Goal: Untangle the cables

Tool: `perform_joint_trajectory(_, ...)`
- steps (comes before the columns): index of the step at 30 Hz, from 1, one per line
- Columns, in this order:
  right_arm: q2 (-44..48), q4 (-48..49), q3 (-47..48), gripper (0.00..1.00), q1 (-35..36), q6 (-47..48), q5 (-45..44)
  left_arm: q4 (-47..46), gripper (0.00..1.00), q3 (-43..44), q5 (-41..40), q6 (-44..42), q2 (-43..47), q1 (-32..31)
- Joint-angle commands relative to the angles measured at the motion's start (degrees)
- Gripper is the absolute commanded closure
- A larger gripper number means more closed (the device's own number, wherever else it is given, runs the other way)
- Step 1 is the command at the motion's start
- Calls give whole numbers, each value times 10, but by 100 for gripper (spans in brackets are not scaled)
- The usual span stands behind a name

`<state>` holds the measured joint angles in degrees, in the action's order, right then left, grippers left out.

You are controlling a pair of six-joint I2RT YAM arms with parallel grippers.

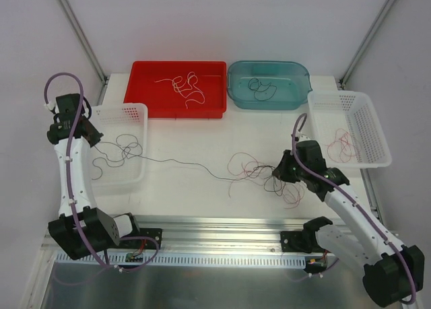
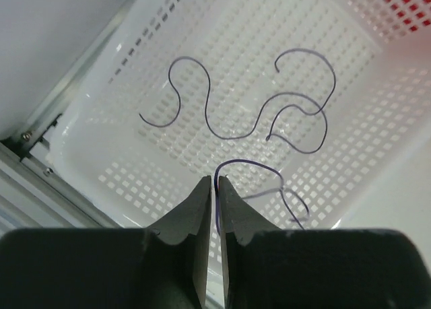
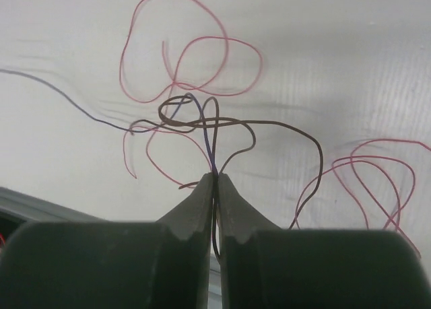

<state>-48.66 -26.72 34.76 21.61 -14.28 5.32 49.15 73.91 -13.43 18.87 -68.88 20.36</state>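
A tangle of red-pink, dark and purple cables [image 1: 259, 173] lies on the table right of centre. My right gripper [image 1: 277, 169] sits on its right side. In the right wrist view the right gripper [image 3: 215, 176] is shut on a purple strand [image 3: 209, 144] and a dark brown cable [image 3: 283, 127], with red-pink loops [image 3: 195, 53] beyond. One long purple cable [image 1: 182, 163] runs from the tangle to the left white basket [image 1: 128, 108]. Above that basket, my left gripper [image 2: 216, 180] is shut on the purple cable [image 2: 242, 162]. Two purple cables [image 2: 222, 130] lie curled on the basket floor [image 2: 236, 66].
A red tray [image 1: 145, 87] at the back holds white cables [image 1: 185, 87]. Beside it a teal bin [image 1: 296, 77] holds a dark cable [image 1: 261, 88]. The right white basket [image 1: 380, 144] holds red-pink cables [image 1: 340, 147]. A metal rail [image 1: 222, 225] runs along the near edge.
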Motion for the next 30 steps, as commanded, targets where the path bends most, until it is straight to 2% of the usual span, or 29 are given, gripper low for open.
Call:
perform_joint_trajectory(1, -35, 4, 36, 92, 41, 23, 15, -50, 91, -52, 32, 21, 16, 6)
perform_joint_trajectory(4, -64, 9, 50, 85, 86, 21, -14, -56, 81, -75, 59, 27, 17, 6)
perform_joint_trajectory(5, -71, 10, 54, 77, 98, 17, -20, -56, 74, -79, 64, 26, 18, 6)
perform_joint_trajectory(6, -75, 10, 55, 72, 104, 14, -24, -56, 57, -81, 72, 25, 19, 6)
perform_joint_trajectory(7, -78, 11, 56, 66, 107, 13, -32, -56, 50, -82, 73, 24, 23, 6)
perform_joint_trajectory(8, -79, 10, 58, 55, 111, 12, -35, -56, 44, -83, 80, 22, 24, 6)
perform_joint_trajectory(9, -79, 9, 58, 51, 112, 12, -37, -56, 36, -83, 91, 20, 31, 6)
perform_joint_trajectory(11, -75, -1, 62, 41, 114, 18, -43, -56, 29, -83, 132, 23, 42, 5)
perform_joint_trajectory(13, -67, -10, 69, 38, 114, 30, -49, -56, 15, -86, 181, 27, 60, -11)
perform_joint_trajectory(16, -59, -28, 78, 36, 114, 50, -75, -53, 3, -96, 198, 55, 89, -69)
perform_joint_trajectory(17, -58, -34, 79, 36, 114, 52, -77, -52, 2, -104, 196, 65, 96, -127)
perform_joint_trajectory(19, -58, -37, 80, 36, 114, 57, -82, -52, 1, -115, 194, 109, 110, -187)
perform_joint_trajectory(20, -57, -36, 80, 36, 114, 57, -81, -52, 1, -130, 197, 127, 115, -244)
perform_joint_trajectory(22, -56, -33, 74, 35, 115, 53, -76, -52, 1, -146, 189, 182, 115, -300)
perform_joint_trajectory(23, -55, -27, 73, 35, 116, 52, -73, -56, 1, -162, 173, 199, 114, -354)
perform_joint_trajectory(26, -55, -18, 63, 30, 118, 51, -72, -64, 2, -190, 137, 268, 95, -444)
perform_joint_trajectory(27, -57, -16, 60, 28, 119, 51, -72, -71, 4, -193, 109, 283, 75, -497)
perform_joint_trajectory(30, -64, -11, 55, 24, 121, 50, -73, -89, 8, -196, 87, 346, 20, -573)
